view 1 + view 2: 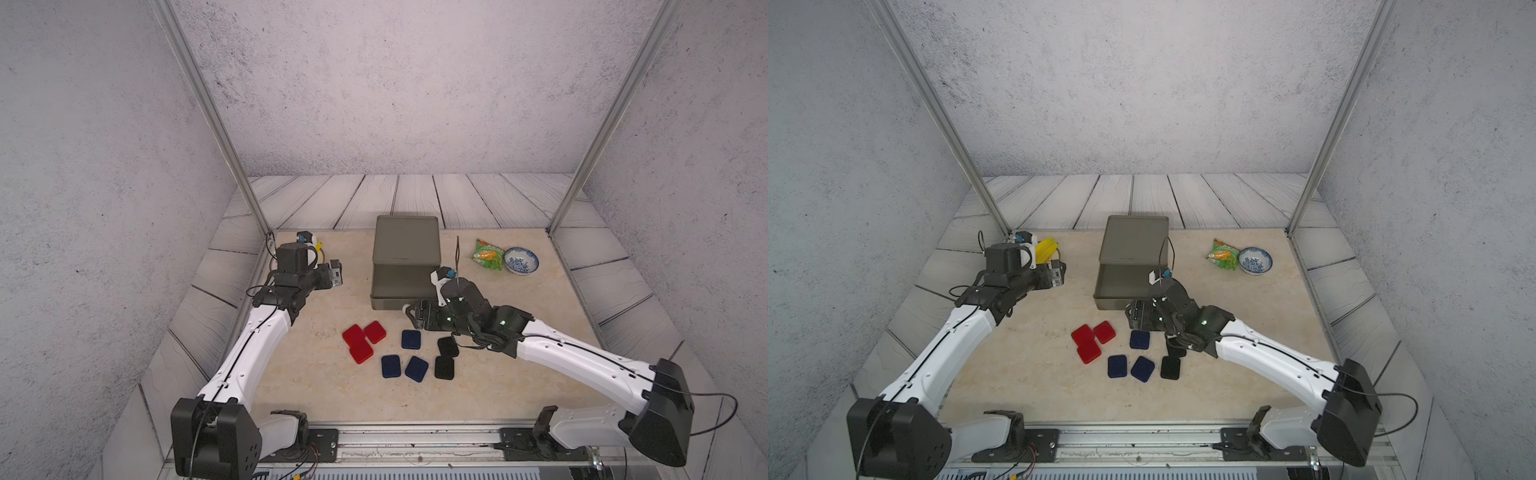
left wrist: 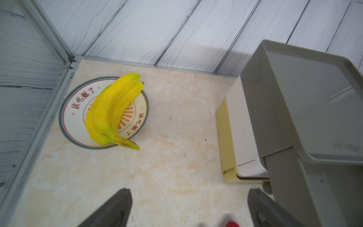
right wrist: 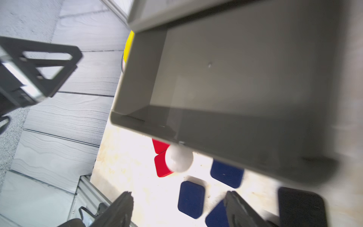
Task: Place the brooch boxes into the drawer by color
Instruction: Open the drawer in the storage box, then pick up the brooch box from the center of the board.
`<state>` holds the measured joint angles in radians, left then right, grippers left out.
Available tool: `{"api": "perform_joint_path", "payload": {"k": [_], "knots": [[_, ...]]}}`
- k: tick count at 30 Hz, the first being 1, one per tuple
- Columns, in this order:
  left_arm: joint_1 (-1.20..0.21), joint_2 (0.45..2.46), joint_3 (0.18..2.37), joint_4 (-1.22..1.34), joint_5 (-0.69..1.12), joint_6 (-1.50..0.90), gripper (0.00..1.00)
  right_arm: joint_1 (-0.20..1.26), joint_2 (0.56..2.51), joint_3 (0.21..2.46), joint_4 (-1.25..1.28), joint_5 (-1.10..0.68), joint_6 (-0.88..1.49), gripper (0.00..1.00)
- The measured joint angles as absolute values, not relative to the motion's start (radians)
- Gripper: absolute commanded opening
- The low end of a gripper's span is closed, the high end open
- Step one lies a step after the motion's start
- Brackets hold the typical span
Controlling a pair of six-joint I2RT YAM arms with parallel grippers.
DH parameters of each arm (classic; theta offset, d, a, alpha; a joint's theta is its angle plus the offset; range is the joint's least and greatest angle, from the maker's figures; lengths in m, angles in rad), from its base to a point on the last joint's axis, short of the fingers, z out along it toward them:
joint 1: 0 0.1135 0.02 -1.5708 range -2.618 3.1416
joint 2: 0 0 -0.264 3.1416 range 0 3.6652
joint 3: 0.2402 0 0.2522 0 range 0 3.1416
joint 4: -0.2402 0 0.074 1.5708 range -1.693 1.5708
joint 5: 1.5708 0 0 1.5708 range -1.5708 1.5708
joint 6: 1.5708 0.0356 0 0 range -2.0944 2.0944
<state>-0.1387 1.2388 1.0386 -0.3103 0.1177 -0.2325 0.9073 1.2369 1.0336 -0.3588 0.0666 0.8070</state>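
Holding the right hand (image 1: 411,314) open and empty at 5 o'clock of the drawer (image 1: 405,245), by its pulled-out grey tier (image 1: 397,282). Holding the left hand (image 2: 189,191) open at 9 o'clock, leaving eight brooch boxes (image 1: 411,338) lying on the bench (image 1: 316,382) at 6 o'clock.

Red brooch boxes (image 1: 361,353); navy brooch boxes (image 1: 390,366); black brooch boxes (image 1: 444,368); grey drawer (image 1: 405,245) with white knob (image 3: 178,160); yellow bananas (image 2: 110,112); blue-patterned white bowl (image 1: 520,260).

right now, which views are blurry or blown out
Right wrist view: motion-smeared, worst along the edge of the open grey drawer, and the tabletop around the white knob is blown out white. Left wrist view: sharp, the lettering on the plate under the banana is legible. Both top views: evenly lit, soft shadows only.
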Motion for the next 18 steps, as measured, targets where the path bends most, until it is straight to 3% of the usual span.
{"api": "perform_joint_path", "payload": {"k": [10,18], "knots": [[-0.140,1.238,1.039,-0.308,0.164,-0.233,0.99,0.910,0.873,0.712,-0.630,0.394,0.756,0.80],[-0.140,1.238,1.039,-0.302,0.189,-0.237,0.98,0.895,1.004,0.679,-0.638,0.426,0.723,0.88]]}}
